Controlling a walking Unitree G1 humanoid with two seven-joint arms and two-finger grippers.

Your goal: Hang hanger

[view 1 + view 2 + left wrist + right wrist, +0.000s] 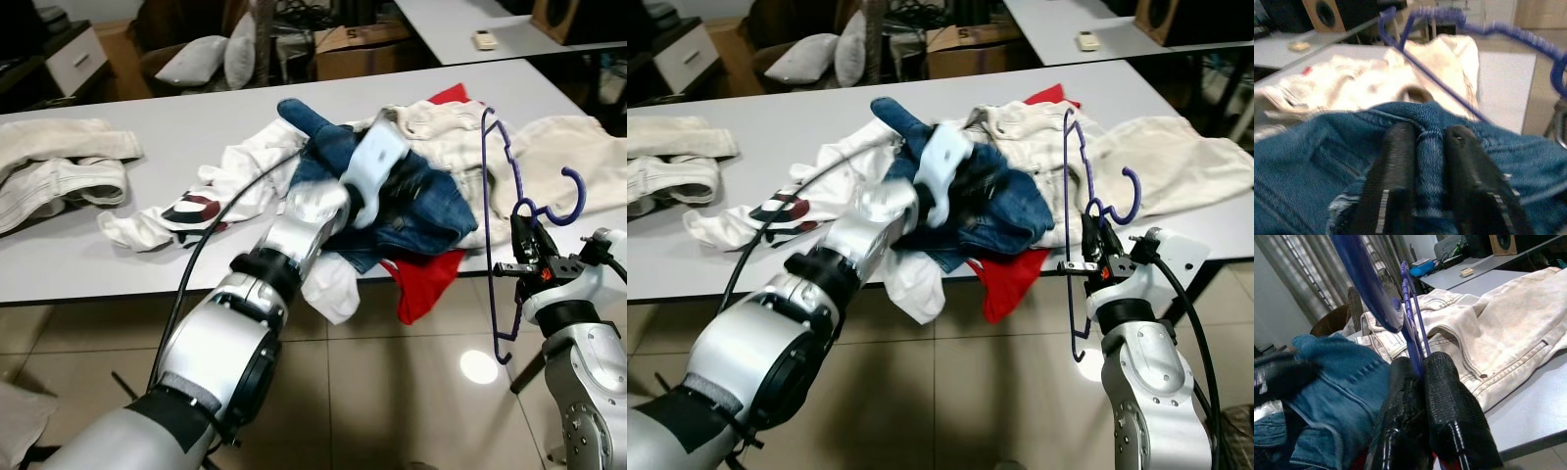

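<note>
Where the head views are taken, a purple hanger (493, 235) is held upright, long axis vertical, by the right gripper (522, 257) at 4 o'clock off the white table (176, 127); the left gripper (955, 186) lies at 10 o'clock from it. Left wrist view: fingers (1396, 181) are clamped on blue denim (1312, 161). Right wrist view: fingers (1449, 416) are closed on the hanger; cream trousers (1508, 328), curtains behind.

The room is evenly and brightly lit from overhead. A round glare spot shines on the glossy floor tiles (478, 366), and the white worktop (176, 127) reflects light softly. The left hand (377, 162) is smeared by motion blur in both eye views. In the left wrist view the black fingers (1396, 181) and the purple hanger (1364, 281) up close are out of focus.
</note>
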